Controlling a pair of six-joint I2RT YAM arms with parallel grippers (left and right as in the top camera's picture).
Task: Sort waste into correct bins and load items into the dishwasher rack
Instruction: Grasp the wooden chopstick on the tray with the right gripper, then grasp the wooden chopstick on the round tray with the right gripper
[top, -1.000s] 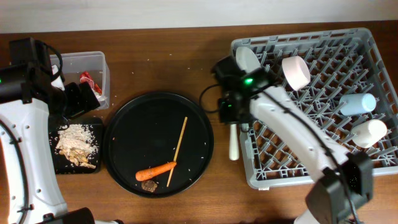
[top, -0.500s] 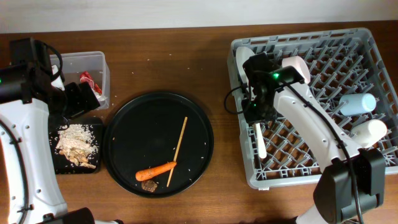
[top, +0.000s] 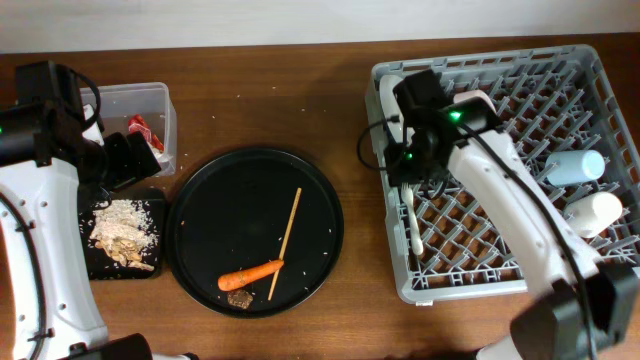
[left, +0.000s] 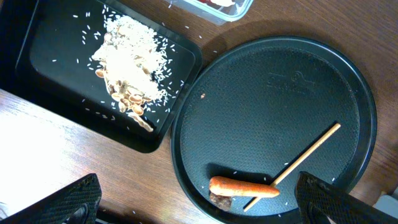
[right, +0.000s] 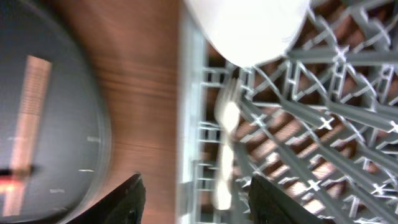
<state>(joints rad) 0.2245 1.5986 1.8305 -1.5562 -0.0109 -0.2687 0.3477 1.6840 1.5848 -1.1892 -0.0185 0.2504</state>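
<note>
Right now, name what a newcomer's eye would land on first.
The large square grey plastic rack fills the right side, with a white plastic fork lying near its left edge. Mid-table sits a big round black tray holding an orange carrot and a thin wooden stick.

Your left arm (top: 35, 230) and right arm (top: 500, 195) have white shells, black joints and black cables; a green light (top: 452, 116) marks the right.

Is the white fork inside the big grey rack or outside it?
Inside. The white plastic fork lies flat on the grid of the large grey plastic dishwasher rack, close to one side wall.
</note>
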